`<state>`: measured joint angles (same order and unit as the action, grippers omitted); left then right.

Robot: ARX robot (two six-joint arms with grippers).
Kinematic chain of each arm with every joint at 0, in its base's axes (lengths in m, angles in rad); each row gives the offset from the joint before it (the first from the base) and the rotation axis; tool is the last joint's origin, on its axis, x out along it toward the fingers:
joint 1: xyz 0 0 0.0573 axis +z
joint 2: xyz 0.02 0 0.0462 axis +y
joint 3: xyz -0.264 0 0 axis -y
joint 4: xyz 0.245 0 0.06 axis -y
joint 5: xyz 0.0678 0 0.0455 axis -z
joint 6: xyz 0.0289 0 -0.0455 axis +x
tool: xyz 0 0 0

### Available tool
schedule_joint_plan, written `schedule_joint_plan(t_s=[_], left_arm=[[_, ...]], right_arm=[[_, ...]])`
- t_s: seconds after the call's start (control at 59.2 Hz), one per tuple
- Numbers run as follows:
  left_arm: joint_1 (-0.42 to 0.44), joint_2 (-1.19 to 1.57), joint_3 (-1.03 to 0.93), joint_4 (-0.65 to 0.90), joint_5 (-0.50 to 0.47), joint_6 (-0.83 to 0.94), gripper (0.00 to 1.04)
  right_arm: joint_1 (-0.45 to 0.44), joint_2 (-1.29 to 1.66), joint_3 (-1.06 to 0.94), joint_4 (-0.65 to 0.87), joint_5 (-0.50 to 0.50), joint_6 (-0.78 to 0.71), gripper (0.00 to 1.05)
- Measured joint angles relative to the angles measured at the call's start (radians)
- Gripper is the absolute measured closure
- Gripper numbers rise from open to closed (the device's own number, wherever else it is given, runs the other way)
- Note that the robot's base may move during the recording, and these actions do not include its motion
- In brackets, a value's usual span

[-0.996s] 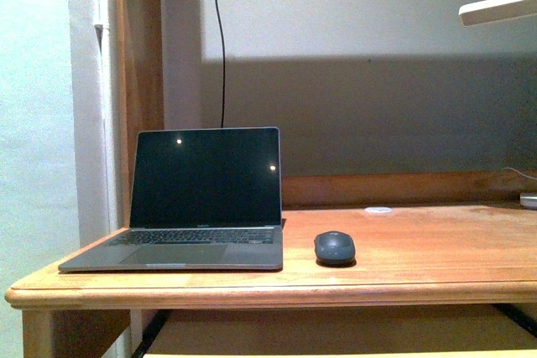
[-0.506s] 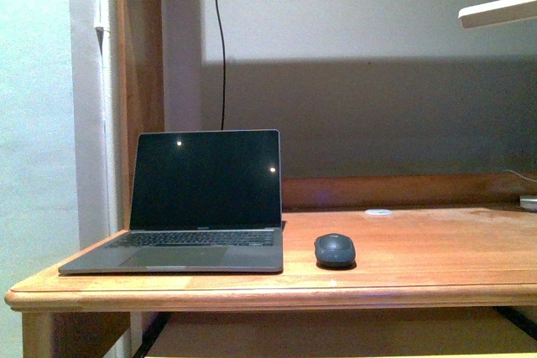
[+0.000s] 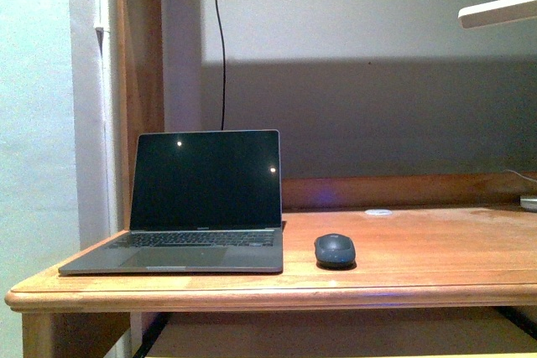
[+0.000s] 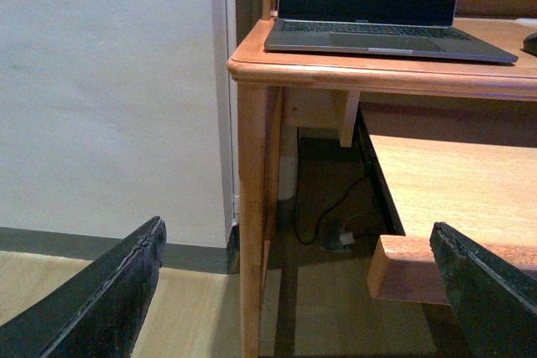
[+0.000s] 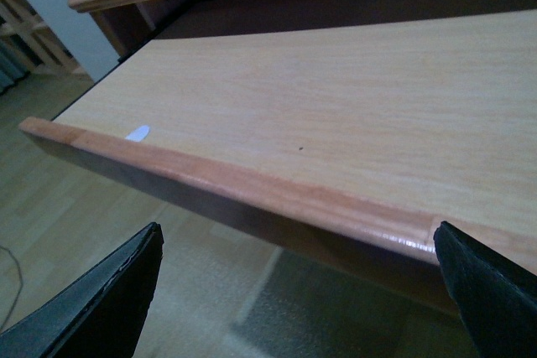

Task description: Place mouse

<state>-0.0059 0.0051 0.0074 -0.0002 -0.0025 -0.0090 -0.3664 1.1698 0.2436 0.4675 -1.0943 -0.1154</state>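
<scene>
The dark grey domed mouse [image 3: 335, 249] lies on the wooden desk [image 3: 436, 249], just right of the open laptop [image 3: 205, 199] and near the front edge. Neither arm shows in the front view. My left gripper [image 4: 295, 241] is open and empty. It hangs low in front of the desk's left leg [image 4: 252, 207], below the laptop [image 4: 369, 6]. My right gripper [image 5: 296, 236] is open and empty too, just off the front lip of the pull-out shelf [image 5: 336, 98] under the desk top.
A flat white disc [image 3: 378, 210] lies at the back of the desk. A white lamp head [image 3: 499, 9] juts in at the upper right, and a black cable [image 3: 222, 56] hangs behind the laptop. A wall [image 4: 109, 90] stands left of the desk.
</scene>
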Motion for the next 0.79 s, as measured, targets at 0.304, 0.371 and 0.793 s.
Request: schedule_joint_plan(t_s=[0.304,0.371,0.793], left_arm=[[0.0,0.0,0.0,0.0,0.001,0.0,0.08],[0.0,0.0,0.0,0.0,0.0,0.0,0.08],[0.0,0.0,0.0,0.0,0.0,0.0,0.08]], right_arm=[[0.085,-0.021,-0.068,-0.037,0.042,-0.14,0.07],[0.144,0.009,-0.078,0.043,0.091,-0.122,0.07],[0.493,0.338,0.013,0.396,0.434,0.034,0.07]])
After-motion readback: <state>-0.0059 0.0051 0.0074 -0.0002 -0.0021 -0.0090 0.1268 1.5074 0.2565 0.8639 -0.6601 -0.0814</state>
